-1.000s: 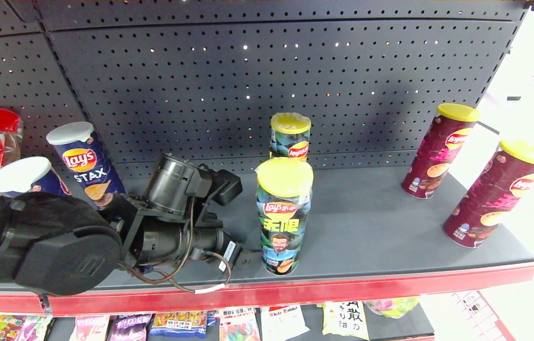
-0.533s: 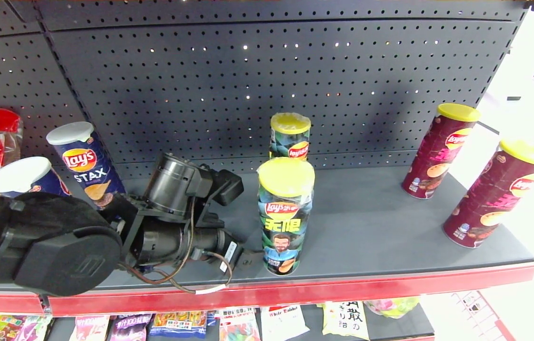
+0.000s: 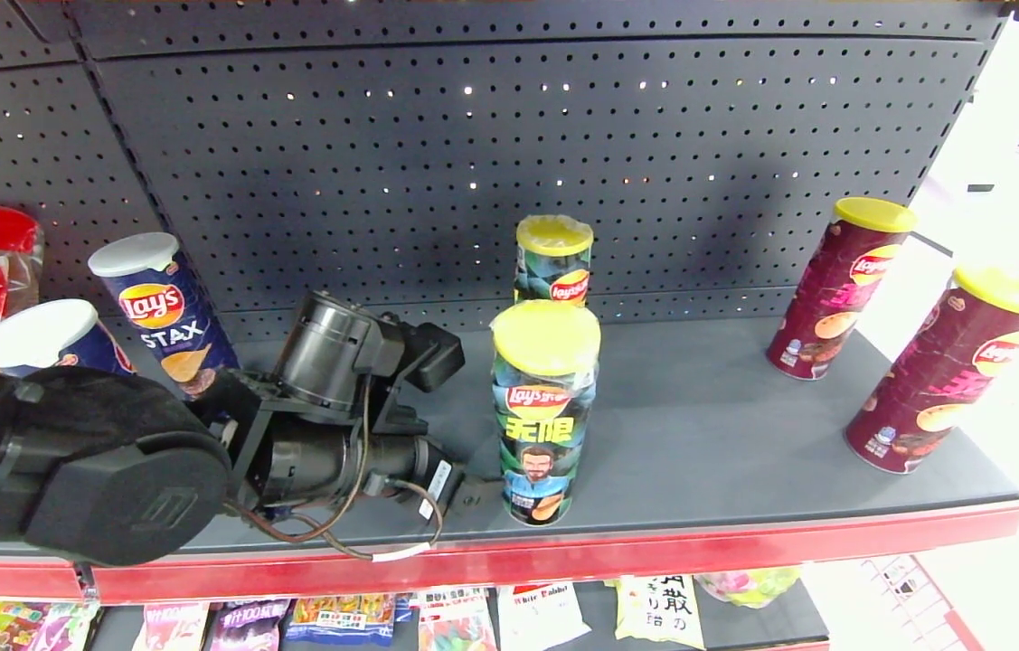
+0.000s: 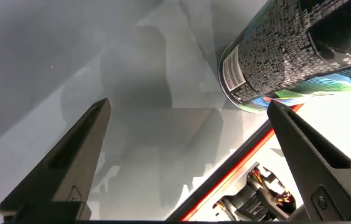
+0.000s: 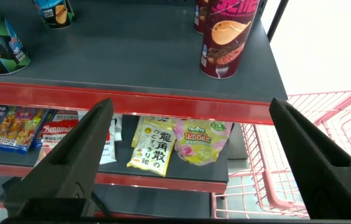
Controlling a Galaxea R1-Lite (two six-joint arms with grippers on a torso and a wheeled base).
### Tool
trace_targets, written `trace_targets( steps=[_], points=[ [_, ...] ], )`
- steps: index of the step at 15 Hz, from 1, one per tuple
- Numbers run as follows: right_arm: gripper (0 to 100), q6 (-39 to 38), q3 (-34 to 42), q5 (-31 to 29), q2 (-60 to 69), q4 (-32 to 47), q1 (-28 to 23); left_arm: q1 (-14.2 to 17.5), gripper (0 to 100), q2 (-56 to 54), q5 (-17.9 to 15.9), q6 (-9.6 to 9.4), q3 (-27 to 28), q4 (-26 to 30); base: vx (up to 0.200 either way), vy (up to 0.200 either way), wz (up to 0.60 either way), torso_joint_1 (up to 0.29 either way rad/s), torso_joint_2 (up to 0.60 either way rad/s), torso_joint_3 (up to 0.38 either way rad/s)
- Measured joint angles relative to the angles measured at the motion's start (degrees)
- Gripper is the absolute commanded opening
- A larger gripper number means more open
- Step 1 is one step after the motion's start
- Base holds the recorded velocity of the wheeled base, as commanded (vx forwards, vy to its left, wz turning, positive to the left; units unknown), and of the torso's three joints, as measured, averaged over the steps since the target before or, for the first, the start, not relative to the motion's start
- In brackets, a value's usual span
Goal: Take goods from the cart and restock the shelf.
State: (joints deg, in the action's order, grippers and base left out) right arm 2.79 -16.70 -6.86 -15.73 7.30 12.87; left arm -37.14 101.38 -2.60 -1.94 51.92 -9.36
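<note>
Grey shelf before dark pegboard

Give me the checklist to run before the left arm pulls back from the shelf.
1. Front can upright on the shelf: ok.
2. Left pincer open, nothing between its fingers: ok.
3. Gap between the left pincer's fingertip and the front can's base: cannot tell.
4. Rear can upright, apart from the arm: ok.
5. Right pincer open and empty: ok.
6. Cart in the right wrist view for the next pick: ok.
</note>
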Motion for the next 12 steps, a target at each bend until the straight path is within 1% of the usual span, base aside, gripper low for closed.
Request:
trace_targets(
  steps=[6, 9, 12],
  points=[
    [100, 0.0, -0.1, 0.0, -0.1, -0.1, 0.0, 1.6, 100, -0.6, 0.7, -0.17, -0.9, 0.8, 0.0, 0.0, 0.0, 0.0, 0.0, 0.0],
    [100, 0.0, -0.1, 0.0, -0.1, -0.1, 0.0, 1.7, 100, -0.2, 1.4, -0.27, -0.7, 0.7, 0.0, 0.0, 0.0, 0.0, 0.0, 0.0],
    [100, 0.0, -0.1, 0.0, -0.1, -0.1, 0.0, 1.2, 100, 0.4, 1.3, -0.2, -0.2, 0.6, 0.0, 0.0, 0.0, 0.0, 0.0, 0.0]
  ],
)
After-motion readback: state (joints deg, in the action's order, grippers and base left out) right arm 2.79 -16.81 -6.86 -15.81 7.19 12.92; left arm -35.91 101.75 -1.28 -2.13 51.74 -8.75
